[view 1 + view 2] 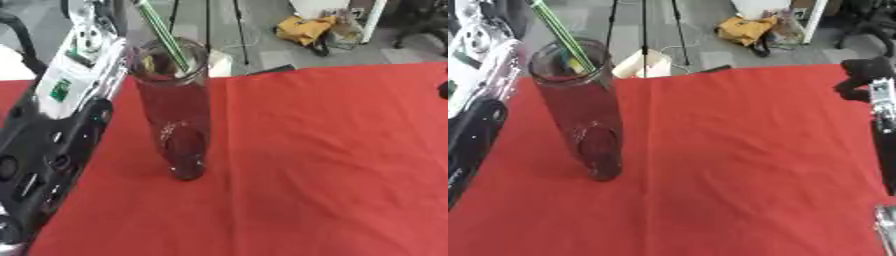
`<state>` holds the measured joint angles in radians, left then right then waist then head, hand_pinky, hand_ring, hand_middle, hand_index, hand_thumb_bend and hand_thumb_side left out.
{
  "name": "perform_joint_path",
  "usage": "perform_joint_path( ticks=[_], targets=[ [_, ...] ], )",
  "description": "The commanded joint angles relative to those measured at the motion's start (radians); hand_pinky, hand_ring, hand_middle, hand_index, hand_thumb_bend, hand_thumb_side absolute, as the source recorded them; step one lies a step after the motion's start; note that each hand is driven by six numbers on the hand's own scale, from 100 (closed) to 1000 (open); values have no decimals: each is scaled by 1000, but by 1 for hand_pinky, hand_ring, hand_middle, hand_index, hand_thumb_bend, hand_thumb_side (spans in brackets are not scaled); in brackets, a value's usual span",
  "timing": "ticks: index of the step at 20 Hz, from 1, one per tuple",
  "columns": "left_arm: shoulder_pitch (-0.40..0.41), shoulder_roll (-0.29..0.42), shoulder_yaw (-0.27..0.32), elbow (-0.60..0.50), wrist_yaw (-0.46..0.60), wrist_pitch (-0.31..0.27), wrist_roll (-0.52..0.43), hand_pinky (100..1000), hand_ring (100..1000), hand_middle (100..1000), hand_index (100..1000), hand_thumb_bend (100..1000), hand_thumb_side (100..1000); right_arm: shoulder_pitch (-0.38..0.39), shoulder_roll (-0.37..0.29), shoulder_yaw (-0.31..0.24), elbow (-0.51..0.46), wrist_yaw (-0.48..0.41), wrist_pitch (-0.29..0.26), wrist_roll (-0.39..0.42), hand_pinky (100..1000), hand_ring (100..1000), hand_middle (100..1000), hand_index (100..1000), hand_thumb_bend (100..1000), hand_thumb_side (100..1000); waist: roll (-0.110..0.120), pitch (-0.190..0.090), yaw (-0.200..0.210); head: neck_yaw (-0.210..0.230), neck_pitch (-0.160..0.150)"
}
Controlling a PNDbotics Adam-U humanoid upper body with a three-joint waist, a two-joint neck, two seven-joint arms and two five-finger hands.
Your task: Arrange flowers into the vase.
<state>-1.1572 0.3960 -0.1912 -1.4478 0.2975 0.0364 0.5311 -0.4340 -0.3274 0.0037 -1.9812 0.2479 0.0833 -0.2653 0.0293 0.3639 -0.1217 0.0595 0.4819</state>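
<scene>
right hand (866, 75) shows curled and holding nothing, well right of the glass vase (175, 110), which stands upright on the red cloth (332, 165). green stems (162, 30) lean into the vase's mouth. left arm (52, 125) rises beside the vase; its hand is out of sight.

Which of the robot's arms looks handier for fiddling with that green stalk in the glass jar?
Probably the left: the left arm runs right beside the vase holding the green stem. The right hand sits far across the red cloth.

Clear vase (175, 115), green stems (162, 30), red cloth (332, 150).
</scene>
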Motion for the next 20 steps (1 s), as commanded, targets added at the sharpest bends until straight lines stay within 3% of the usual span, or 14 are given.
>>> perform_joint_path(
  ticks=[1,7,14,17,20],
  targets=[
    [-13,36,11,-9,-67,20,5,100,100,100,162,100,1000,-7,-9,-11,-19,-6,-1,-5,680,804,503,731,100,1000,-4,-22,2,-4,-4],
    [-3,54,7,-4,-253,50,0,100,100,100,168,100,1000,-3,-9,-12,-19,-7,0,-10,679,804,502,730,100,1000,-4,-26,8,-7,-1],
    [8,64,11,5,-307,85,-50,100,103,115,298,100,1000,-1,-8,-14,-19,-8,1,-13,679,805,502,730,100,1000,-8,-30,13,-10,1],
    [12,67,14,5,-302,99,-62,129,169,161,330,100,1000,-1,-7,-14,-19,-8,1,-13,679,805,502,730,100,1000,-10,-31,15,-11,0],
    [15,68,13,5,-302,109,-75,273,295,275,346,100,1000,-1,-6,-15,-19,-8,1,-14,679,805,502,730,100,1000,-12,-32,15,-12,-1]
  ],
)
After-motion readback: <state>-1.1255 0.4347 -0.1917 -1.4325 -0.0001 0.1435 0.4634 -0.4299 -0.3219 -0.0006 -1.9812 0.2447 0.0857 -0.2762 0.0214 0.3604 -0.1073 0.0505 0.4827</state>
